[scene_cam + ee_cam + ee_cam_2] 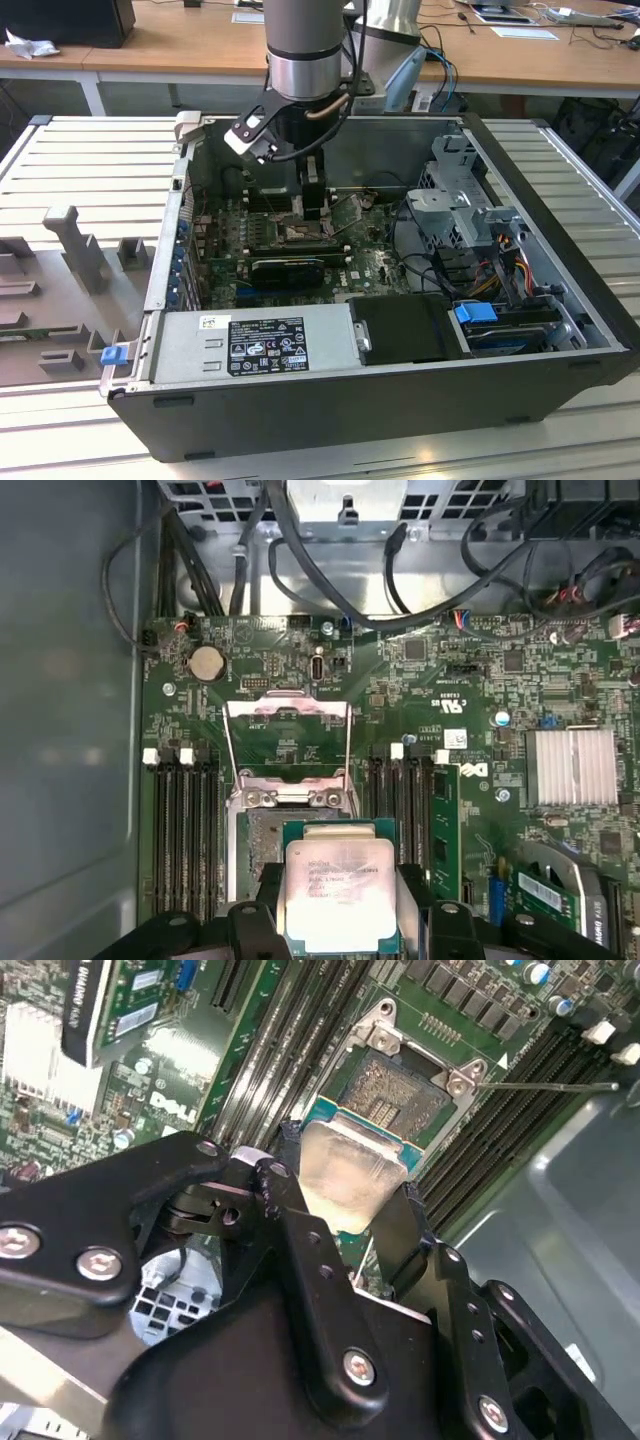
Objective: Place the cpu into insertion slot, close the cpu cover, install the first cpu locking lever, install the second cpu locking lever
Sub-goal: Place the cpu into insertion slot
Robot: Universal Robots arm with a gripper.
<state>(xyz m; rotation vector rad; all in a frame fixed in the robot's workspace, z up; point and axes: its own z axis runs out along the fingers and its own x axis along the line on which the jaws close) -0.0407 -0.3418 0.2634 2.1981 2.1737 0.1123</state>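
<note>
Black two-finger gripper [348, 1175] clamps the small silvery-grey square cpu [340, 890] level just above the dark-framed insertion slot [395, 1090] (likely to seat it squarely); beyond the slot, the hinged metal cpu cover [288, 709] lies open

Arm [305, 40]: a grey cylindrical tube ending in a polished silver ring. A white block [250, 135] is mounted at the wrist, with a thin black cable [300, 152] looping beside it. End effector [350, 1175]: matte black, built of flat angular links joined by round silver screws [360, 1365], with 2 narrow black fingers [395, 1235].
</note>
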